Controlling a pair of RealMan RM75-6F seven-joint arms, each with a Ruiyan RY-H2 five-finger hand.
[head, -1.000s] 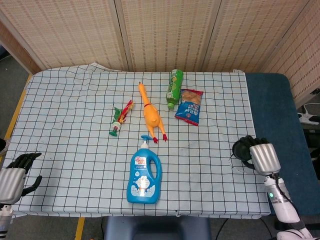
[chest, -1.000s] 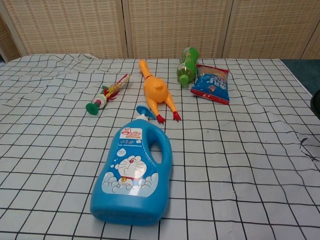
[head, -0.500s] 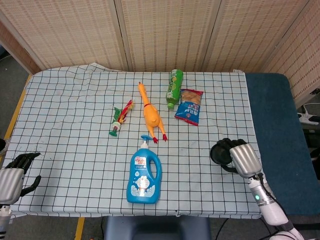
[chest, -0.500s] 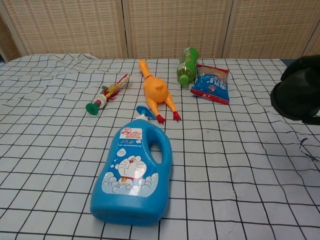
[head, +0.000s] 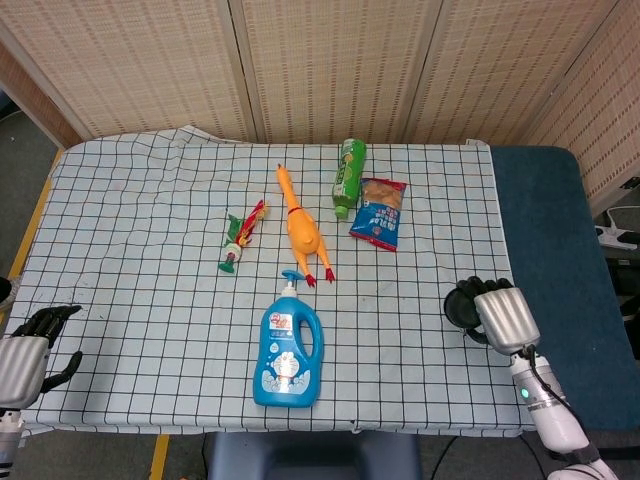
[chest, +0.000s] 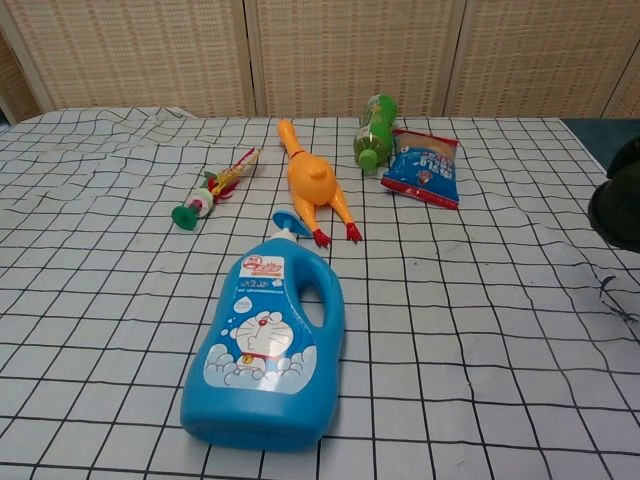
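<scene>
Head view: your right hand (head: 487, 310), fingers curled on a dark cup, hovers well right of the detergent bottle (head: 288, 350).

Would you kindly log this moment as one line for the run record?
left hand: open, table's left edge | right hand: fingers curled, holding a dark cup, right edge | nearest: snack bag | detergent bottle: lying flat
</scene>
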